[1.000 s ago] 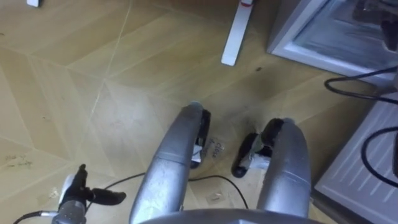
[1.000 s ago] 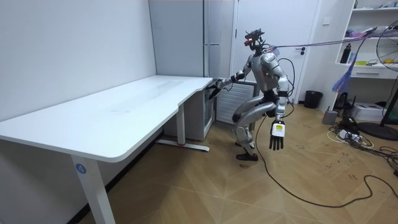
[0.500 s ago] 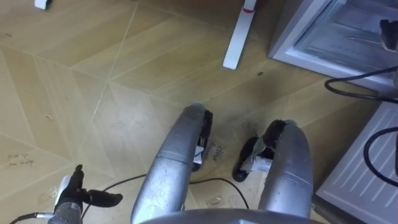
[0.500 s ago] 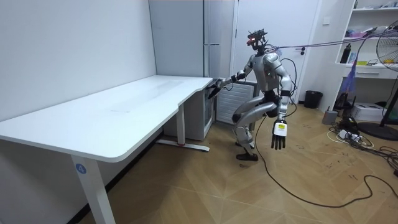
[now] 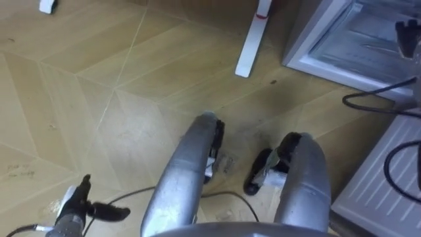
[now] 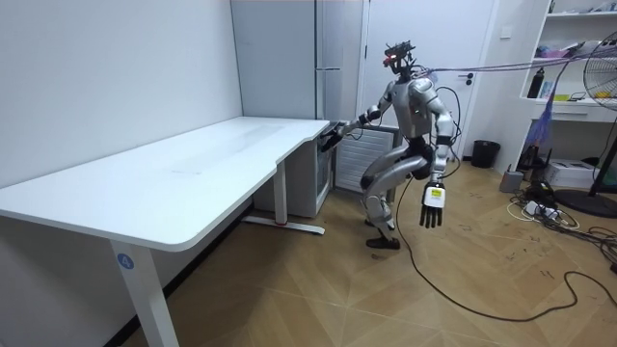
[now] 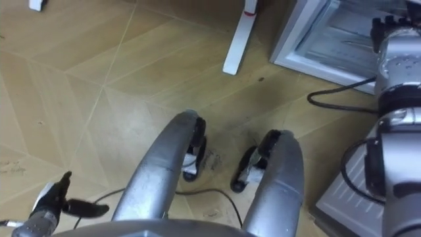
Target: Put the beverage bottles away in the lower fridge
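A white desk runs along the room view's left. At its far end the humanoid stands with knees bent on the wood floor, a tall grey fridge behind it. Seen from the head camera, the left hand hangs low at the robot's left side above the floor. Its fingers are straight and spread, the thumb is out, and it carries nothing. The room view shows the same hand dangling beside the thigh, fingers pointing down. Further right lies the white desk foot. Past it is the lower fridge, its pale frame at floor level by the desk's end. The right arm is stretched out at chest height toward that corner, and the right hand is just beside the desk's corner, above the lower fridge. Its fingers are apart. Drinks cannot be made out, either in the fridge or at that hand. A white ribbed panel stands close at the robot's right.
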Controlling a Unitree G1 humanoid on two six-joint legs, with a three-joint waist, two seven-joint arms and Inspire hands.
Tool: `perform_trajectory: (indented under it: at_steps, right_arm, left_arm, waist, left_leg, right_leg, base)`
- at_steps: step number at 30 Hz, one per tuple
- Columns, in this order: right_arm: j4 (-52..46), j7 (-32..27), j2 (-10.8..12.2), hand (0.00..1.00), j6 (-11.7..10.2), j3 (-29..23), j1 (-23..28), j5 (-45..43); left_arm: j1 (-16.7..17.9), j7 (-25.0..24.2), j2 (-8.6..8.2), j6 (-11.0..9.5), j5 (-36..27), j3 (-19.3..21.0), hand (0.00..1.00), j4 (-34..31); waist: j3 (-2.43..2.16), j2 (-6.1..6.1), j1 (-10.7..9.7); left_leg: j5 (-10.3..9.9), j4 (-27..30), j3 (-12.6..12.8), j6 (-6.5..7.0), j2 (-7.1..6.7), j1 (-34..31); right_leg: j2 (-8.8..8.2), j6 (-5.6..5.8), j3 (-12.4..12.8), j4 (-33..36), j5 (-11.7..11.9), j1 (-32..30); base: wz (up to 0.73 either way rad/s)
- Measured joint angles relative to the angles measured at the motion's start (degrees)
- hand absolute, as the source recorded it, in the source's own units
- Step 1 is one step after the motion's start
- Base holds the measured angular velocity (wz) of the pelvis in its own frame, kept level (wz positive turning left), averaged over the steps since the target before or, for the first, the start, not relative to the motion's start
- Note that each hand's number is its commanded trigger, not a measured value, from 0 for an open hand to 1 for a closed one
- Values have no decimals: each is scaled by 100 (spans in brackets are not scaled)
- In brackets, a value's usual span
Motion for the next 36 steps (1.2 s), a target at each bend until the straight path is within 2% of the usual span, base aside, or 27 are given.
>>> perform_trajectory:
  at_steps: [3, 5, 6, 7, 8, 11, 13, 18, 21, 24, 28, 30, 32, 34, 36]
  right_arm:
    - [405, 597, -2, 0, 213, 75, 244, -32]
    - [638, 1100, -4, 0, 370, 115, 470, -451]
    - [647, 1207, -5, 0, 374, 156, 517, -556]
    - [795, 1466, -3, 0, 441, 256, 589, -788]
    - [901, 1708, -4, 0, 504, 277, 729, -1028]
    - [1180, 2106, -3, 0, 662, 285, 878, -1659]
    - [1610, 2469, -4, 0, 717, 436, 1078, -2183]
    - [2086, 2726, -6, 0, 855, 678, 1526, -3724]
    - [2212, 2787, 84, 0, 933, 787, 1825, -4518]
    - [2227, 2783, 310, 0, 994, 905, 2155, -5100]
    - [2312, 2787, 789, 0, 981, 1182, 2805, -5651]
    - [2395, 2788, 1029, 0, 1000, 1244, 3050, -5882]
    - [2368, 2764, 1285, 0, 1070, 1318, 3319, -6076]
    - [2361, 2756, 1447, 0, 1075, 1323, 3525, -6065]
    - [2357, 2756, 1543, 0, 1069, 1245, 3695, -6056]
  left_arm:
    - [54, -86, 60, 54, -8, -1, 0, 39]
    - [76, -158, 106, 98, -3, 9, 0, 41]
    - [67, -179, 113, 102, -2, 16, 0, 55]
    - [23, -214, 117, 102, 0, 32, 0, 173]
    - [-74, -247, 117, 107, -8, 46, 0, 307]
    - [-181, -274, 117, 127, -11, 66, 0, 534]
    - [-216, -281, 113, 125, -8, 63, 0, 736]
    - [-265, -263, 104, 156, -1, 76, 0, 916]
    - [-352, -246, 13, 234, -12, 78, 0, 997]
    - [-542, -185, -119, 317, 0, 81, 0, 1217]
    - [-557, -103, -506, 350, 60, 74, 0, 1393]
    - [-529, -102, -578, 360, 57, 78, 0, 1412]
    - [-540, -15, -685, 392, 53, 116, 0, 1437]
    - [-526, 33, -769, 388, 60, 187, 0, 1508]
    - [-492, 90, -865, 387, 64, 344, 0, 1558]
  waist:
    - [6, -10, 11]
    - [7, -23, 79]
    - [15, -34, 88]
    - [27, -59, 84]
    - [25, -96, 46]
    - [23, -104, -32]
    - [17, -120, -84]
    - [-9, -145, -74]
    - [-31, -108, -88]
    - [-67, -76, -62]
    - [-166, -28, -217]
    - [-164, -57, -212]
    - [-172, -61, -292]
    - [-163, -91, -369]
    - [-181, -109, -406]
  left_leg:
    - [8, -324, -24, -14, 37, 406]
    - [26, -616, -48, -45, 142, 667]
    - [35, -685, -45, -48, 178, 723]
    - [62, -832, -49, -39, 188, 848]
    - [71, -970, -60, -46, 188, 990]
    - [89, -1208, -143, -73, 191, 1245]
    - [100, -1482, -185, -88, 231, 1607]
    - [113, -1987, -165, -96, 330, 2136]
    - [116, -2261, -143, -97, 413, 2480]
    - [136, -2597, -133, -130, 502, 2877]
    - [307, -3388, -126, -135, 485, 3732]
    - [377, -3704, -110, -158, 487, 4081]
    - [416, -3930, -112, -193, 515, 4381]
    - [492, -4218, -101, -211, 518, 4708]
    - [552, -4513, -71, -232, 540, 5010]
  right_leg:
    - [96, 24, -86, -352, 49, 414]
    - [241, 37, -140, -726, 167, 683]
    - [280, 31, -146, -812, 201, 733]
    - [279, -37, -195, -953, 255, 868]
    - [277, -50, -232, -1075, 263, 1007]
    - [331, -54, -364, -1382, 290, 1321]
    - [491, 0, -399, -1716, 337, 1705]
    - [655, 69, -404, -2298, 438, 2217]
    - [814, 119, -386, -2654, 513, 2563]
    - [945, 116, -421, -3093, 615, 2966]
    - [1047, 213, -433, -3857, 772, 3809]
    - [1074, 225, -432, -4147, 820, 4135]
    - [1095, 216, -499, -4411, 851, 4455]
    - [1127, 228, -520, -4668, 908, 4758]
    - [1191, 226, -526, -4971, 988, 5054]
  base:
    - [-3]
    - [-19]
    - [-18]
    - [-6]
    - [0]
    - [5]
    - [0]
    - [-8]
    - [-11]
    - [-12]
    - [6]
    - [0]
    - [2]
    - [2]
    - [-2]
